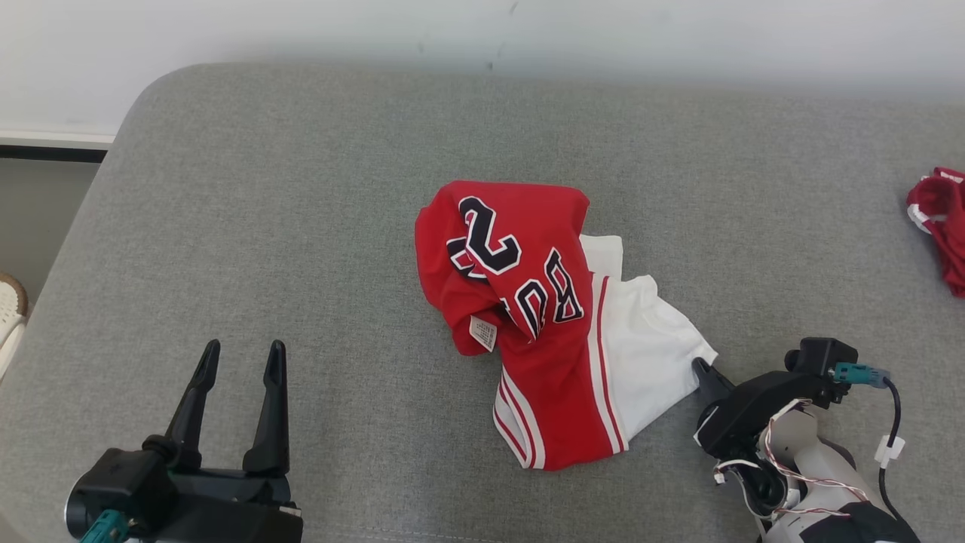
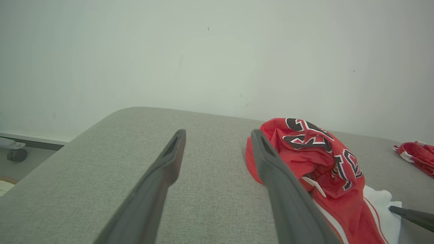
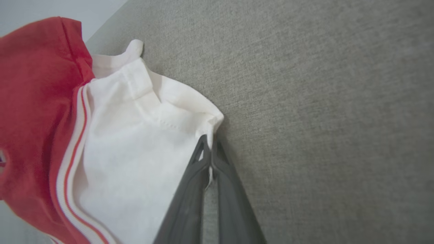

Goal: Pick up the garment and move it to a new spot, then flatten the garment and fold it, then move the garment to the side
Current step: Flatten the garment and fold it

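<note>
The garment (image 1: 543, 317) is a crumpled red and white jersey with black lettering, lying mid-surface on the grey cushion. My right gripper (image 1: 703, 369) sits at its lower right white corner. In the right wrist view the right gripper (image 3: 211, 145) is shut, pinching the white hem of the garment (image 3: 135, 142). My left gripper (image 1: 241, 354) stands open at the lower left, well apart from the cloth. The left wrist view has the left gripper (image 2: 217, 142) open over bare cushion, with the garment (image 2: 315, 152) to its right, partly behind one finger.
The grey padded surface (image 1: 264, 226) ends at a pale wall behind and a rounded corner at the far left. Another red cloth (image 1: 942, 219) lies at the right edge. A pale woven object (image 1: 9, 309) sits off the left edge.
</note>
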Available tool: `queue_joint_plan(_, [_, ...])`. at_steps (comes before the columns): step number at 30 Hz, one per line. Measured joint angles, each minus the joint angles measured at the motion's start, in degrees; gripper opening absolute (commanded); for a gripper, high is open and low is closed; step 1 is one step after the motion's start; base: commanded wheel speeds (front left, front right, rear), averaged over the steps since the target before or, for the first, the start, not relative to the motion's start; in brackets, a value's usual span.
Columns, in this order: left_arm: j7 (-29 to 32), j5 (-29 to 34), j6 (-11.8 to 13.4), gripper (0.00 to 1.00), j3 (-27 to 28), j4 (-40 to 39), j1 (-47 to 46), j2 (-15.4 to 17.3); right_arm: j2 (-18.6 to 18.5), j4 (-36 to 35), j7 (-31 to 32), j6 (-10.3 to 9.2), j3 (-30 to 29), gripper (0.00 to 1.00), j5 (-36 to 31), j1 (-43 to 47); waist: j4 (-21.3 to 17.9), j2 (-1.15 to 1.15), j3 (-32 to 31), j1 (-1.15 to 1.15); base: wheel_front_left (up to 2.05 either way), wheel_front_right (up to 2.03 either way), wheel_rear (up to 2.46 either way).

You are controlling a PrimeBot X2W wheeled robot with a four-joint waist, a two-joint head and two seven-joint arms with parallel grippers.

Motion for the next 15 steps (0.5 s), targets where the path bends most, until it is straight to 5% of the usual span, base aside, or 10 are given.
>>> queue_joint_plan(15, [0.0,0.0,0.0,1.0,0.7,0.2,0.8,-0.2,-0.3,-3.2,-8.0,2.08,1.0,0.0,0.3,-0.1,-2.9,-0.01,-2.3,-0.01,0.0,0.0,0.0])
